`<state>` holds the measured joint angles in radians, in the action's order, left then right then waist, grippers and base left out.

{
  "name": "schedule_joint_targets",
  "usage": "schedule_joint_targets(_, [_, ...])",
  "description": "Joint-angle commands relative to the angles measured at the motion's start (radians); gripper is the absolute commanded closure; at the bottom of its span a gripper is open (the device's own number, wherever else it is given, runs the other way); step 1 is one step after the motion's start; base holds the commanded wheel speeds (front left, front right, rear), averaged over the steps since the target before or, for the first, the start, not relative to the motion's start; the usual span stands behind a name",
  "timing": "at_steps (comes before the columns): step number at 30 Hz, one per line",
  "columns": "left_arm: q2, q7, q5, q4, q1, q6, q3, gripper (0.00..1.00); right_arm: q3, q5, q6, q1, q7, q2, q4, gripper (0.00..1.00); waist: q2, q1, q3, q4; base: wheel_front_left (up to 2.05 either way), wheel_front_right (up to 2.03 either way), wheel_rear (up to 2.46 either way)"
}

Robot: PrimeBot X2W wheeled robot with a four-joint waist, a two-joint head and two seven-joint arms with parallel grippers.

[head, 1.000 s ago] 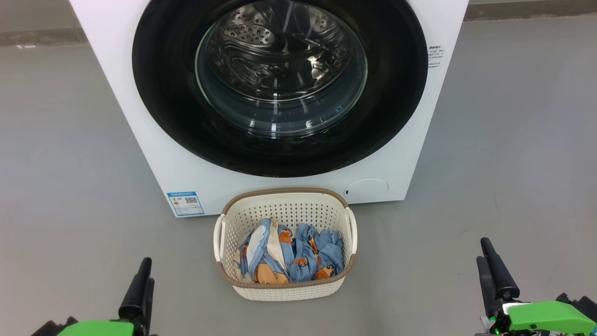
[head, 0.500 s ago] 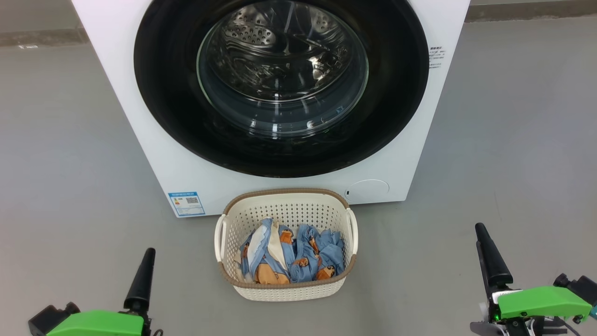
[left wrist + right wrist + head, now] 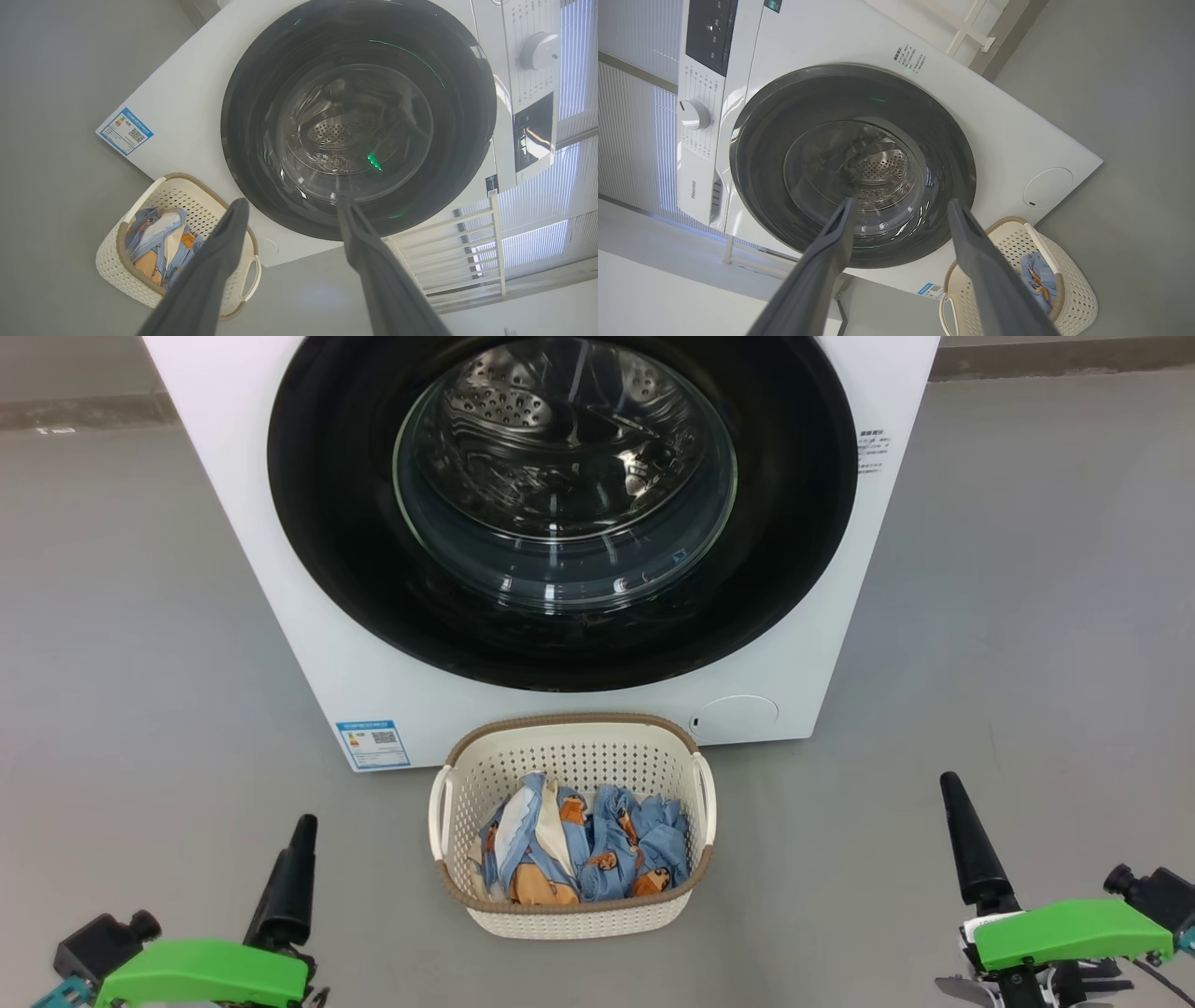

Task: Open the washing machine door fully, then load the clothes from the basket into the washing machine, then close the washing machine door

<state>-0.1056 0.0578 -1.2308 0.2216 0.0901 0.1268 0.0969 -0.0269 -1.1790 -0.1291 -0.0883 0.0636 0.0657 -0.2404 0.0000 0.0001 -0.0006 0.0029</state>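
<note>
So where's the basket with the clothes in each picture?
Head view: the basket is at bottom centre, in front of the washing machine.
Left wrist view: the basket is at lower left.
Right wrist view: the basket is at lower right.
Shared landmark: the blue label, low on the machine's front near the basket.

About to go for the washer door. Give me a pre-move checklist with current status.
1. Is the left gripper open and empty: ok.
2. Is the right gripper open and empty: ok.
3. Is the washing machine door shut, with nothing in front of it: ok.
4. Is the door's handle or latch side located: cannot tell.
5. Is the basket clear of the door's swing: cannot tell. It stands just in front of the washing machine, below the door.
6. Are the clothes all inside the basket: ok.
</note>
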Motion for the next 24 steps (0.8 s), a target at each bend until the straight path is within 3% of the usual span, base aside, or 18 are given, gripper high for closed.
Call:
schedule_joint_targets(1, [-0.022, 0.014, 0.036, -0.032, 0.053, 0.002, -0.008, 0.00, 0.020, 0.026, -0.001, -0.060, 0.011, 0.010, 0.031, 0.00, 0.0000, -0.0001, 0.000, 0.000, 0.00, 0.00, 0.00])
schedule_joint_targets(24, [-0.067, 0.079, 0.331, -0.019, 0.085, 0.003, 0.052, 0.00, 0.054, 0.275, -0.001, -0.093, 0.076, 0.021, 0.028, 0.00, 0.0000, -0.0001, -0.002, -0.001, 0.00, 0.00, 0.00])
